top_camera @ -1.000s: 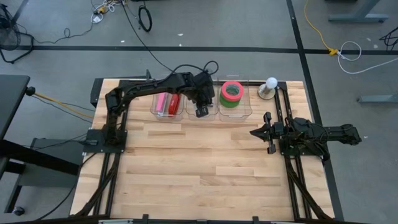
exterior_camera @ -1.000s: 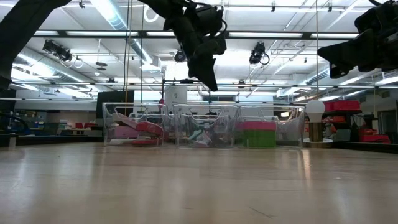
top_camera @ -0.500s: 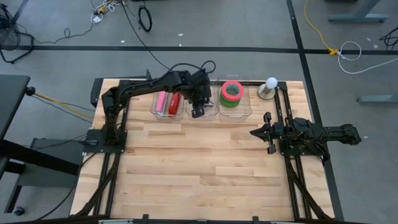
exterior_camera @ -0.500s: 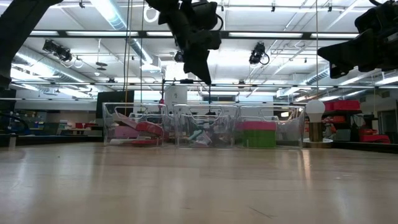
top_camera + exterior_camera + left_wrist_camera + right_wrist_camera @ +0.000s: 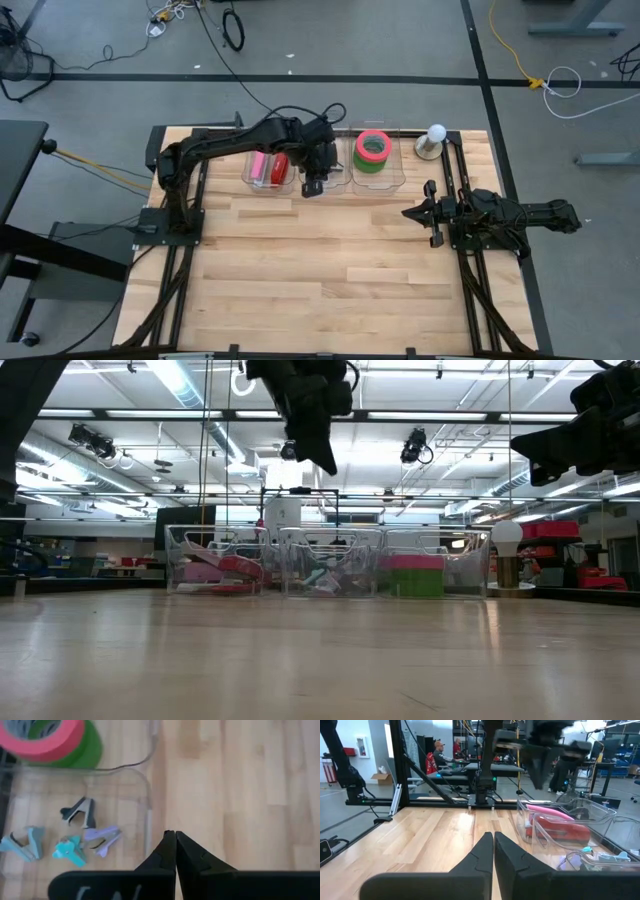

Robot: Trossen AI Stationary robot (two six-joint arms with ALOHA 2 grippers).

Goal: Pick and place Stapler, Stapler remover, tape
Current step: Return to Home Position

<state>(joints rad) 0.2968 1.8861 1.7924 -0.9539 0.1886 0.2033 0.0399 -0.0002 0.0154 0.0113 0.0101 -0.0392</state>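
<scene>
Left jaws are pinched shut on nothing, hanging above the front edge of the middle bin, where four staple removers lie (dark, lavender, teal, light blue). Red tape sits on green tape in the right bin. A pink stapler and a red stapler share the left bin. Right jaws, closed and empty too, wait over the right side of the counter.

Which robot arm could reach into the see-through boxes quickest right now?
Left, probably. The left hand hangs shut beside the middle box; the right hand waits far off to the side.
</scene>
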